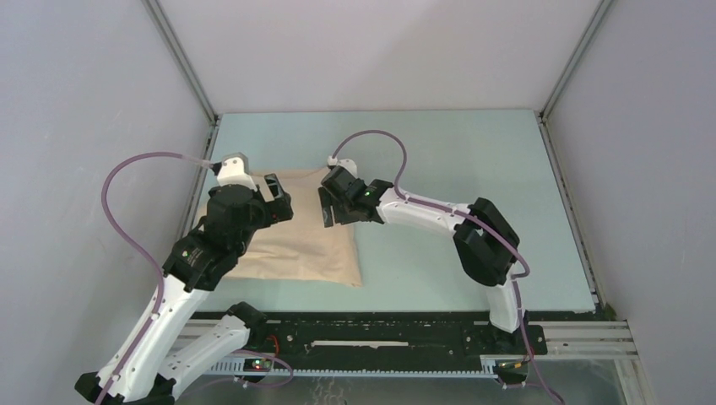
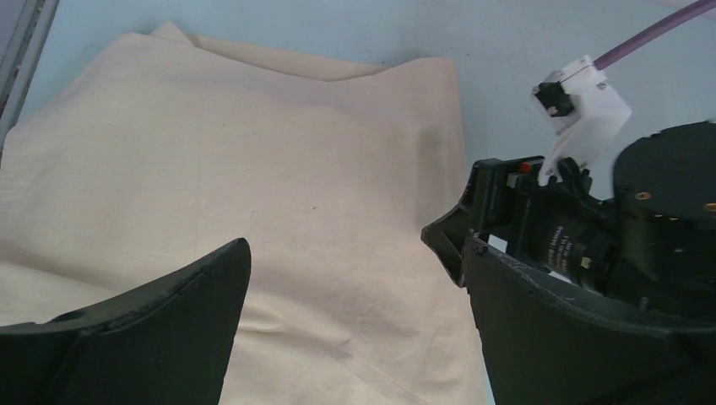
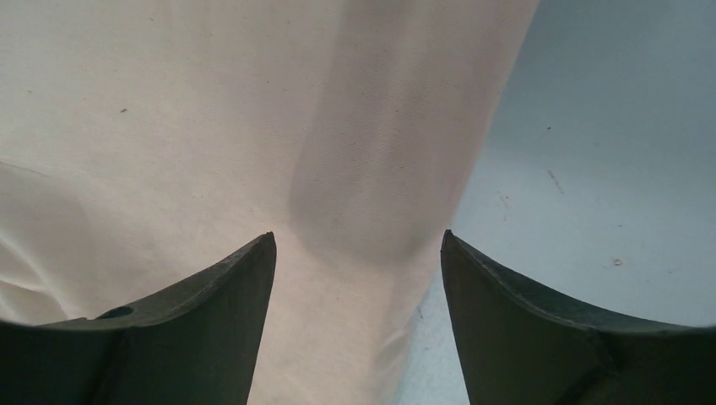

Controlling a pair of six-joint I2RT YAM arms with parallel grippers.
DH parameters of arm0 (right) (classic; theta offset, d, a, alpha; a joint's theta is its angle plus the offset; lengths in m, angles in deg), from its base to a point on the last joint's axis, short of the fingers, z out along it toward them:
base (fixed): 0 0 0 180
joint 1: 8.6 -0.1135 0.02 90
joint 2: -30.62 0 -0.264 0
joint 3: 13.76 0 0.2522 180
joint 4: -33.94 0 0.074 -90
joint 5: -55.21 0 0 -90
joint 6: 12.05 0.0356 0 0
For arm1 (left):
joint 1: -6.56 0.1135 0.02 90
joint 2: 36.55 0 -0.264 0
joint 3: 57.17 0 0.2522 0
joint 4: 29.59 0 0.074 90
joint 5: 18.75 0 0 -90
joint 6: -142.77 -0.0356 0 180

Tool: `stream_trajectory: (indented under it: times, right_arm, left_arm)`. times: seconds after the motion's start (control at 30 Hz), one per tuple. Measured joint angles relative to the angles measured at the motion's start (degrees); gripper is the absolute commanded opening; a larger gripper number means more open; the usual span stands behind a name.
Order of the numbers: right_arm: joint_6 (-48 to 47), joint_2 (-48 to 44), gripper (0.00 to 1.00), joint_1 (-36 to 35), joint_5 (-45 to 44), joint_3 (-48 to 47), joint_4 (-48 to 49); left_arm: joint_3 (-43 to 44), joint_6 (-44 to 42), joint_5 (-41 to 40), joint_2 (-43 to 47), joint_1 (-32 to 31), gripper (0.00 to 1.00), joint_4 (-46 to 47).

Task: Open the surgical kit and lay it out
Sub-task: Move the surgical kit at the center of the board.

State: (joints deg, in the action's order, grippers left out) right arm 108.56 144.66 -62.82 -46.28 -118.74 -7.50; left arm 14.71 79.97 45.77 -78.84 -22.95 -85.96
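The surgical kit lies as a folded beige cloth bundle (image 1: 308,245) at the left middle of the table. The steel tray and the instruments are hidden inside it. My left gripper (image 1: 280,202) is open above the bundle's far left part, with only air between its jaws and nothing held. My right gripper (image 1: 331,209) is open over the bundle's right edge (image 3: 397,169), one finger over cloth, the other over bare table. In the left wrist view the right gripper (image 2: 507,228) sits close to the right.
The pale green table (image 1: 473,160) runs bare to the right and far side. Grey enclosure walls with metal posts (image 1: 190,72) stand on the left, right and far sides. A black rail (image 1: 380,333) runs along the near edge.
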Motion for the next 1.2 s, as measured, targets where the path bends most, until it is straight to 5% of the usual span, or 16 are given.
stream_trajectory:
  times: [0.27,0.53,0.9,1.2]
  right_arm:
    - [2.2,4.7,0.60,-0.6,-0.4,-1.5,-1.7]
    - [6.1,5.1,0.00,-0.7,-2.2,-2.2,-2.5]
    - [7.2,5.1,0.00,1.3,-3.3,-2.3,-2.4]
    - [-4.0,4.9,0.00,9.3,1.5,-2.3,-1.3]
  left_arm:
    - [0.0,0.4,0.1,0.4,0.4,1.00,-0.6]
    - [0.0,1.0,0.1,0.5,0.5,1.00,-0.9]
    - [0.0,1.4,0.2,0.2,0.7,1.00,-0.9]
    - [0.0,1.4,1.3,-2.7,1.0,1.00,-0.3]
